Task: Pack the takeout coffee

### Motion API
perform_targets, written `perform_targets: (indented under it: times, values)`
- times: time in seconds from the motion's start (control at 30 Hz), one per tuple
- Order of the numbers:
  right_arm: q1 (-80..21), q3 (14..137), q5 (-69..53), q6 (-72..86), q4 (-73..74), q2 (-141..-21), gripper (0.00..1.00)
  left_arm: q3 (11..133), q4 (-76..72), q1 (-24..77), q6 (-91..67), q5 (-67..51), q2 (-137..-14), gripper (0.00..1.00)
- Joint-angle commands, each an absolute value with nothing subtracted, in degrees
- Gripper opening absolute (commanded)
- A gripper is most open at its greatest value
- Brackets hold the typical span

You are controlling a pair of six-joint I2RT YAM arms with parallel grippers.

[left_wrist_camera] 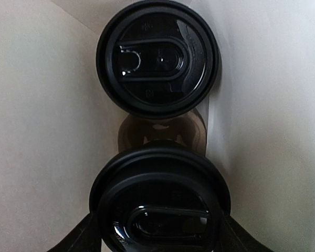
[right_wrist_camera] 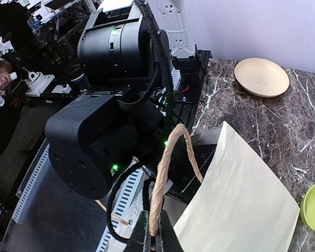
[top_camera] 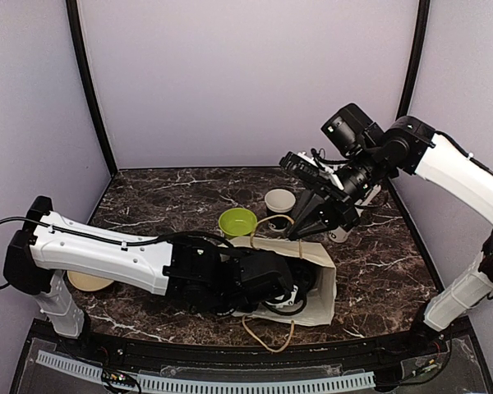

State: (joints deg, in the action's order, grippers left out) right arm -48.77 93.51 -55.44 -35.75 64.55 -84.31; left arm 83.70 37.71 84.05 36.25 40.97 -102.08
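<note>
In the left wrist view I look into a pale paper bag (left_wrist_camera: 37, 131) holding two takeout coffee cups with black lids. The far cup (left_wrist_camera: 157, 58) lies deep in the bag. The near cup (left_wrist_camera: 160, 205) sits between my left gripper's (left_wrist_camera: 158, 218) fingers (left_wrist_camera: 79, 239), which press against both its sides. From above, the left arm (top_camera: 230, 275) reaches into the mouth of the bag (top_camera: 316, 267), which stands tilted on the table. My right gripper (right_wrist_camera: 157, 239) is shut on the bag's twine handle (right_wrist_camera: 170, 157) and holds it up (top_camera: 300, 228).
A lime-green bowl (top_camera: 237, 222) and an open cup with a white inside (top_camera: 279, 200) stand just behind the bag. A tan plate (top_camera: 90, 281) lies at the left by the left arm's base. The bag's other twine handle (top_camera: 267, 336) trails toward the near edge.
</note>
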Motion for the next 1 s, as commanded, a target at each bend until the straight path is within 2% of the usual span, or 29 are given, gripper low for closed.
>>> perform_targets:
  times: [0.0, 0.57, 0.97]
  values:
    - [-49.31, 94.67, -55.8, -37.23, 65.76, -84.09, 0.0, 82.23, 35.65, 83.22, 36.63, 40.75, -99.24, 0.49]
    - [-49.48, 96.27, -57.89, -36.72, 65.83, -85.63, 0.0, 74.16, 21.19, 80.51, 43.0, 38.51, -95.79, 0.49]
    - [-50.01, 97.62, -58.0, -37.87, 67.37, -87.07, 0.0, 72.66, 19.82, 77.51, 43.72, 35.84, -97.16, 0.49]
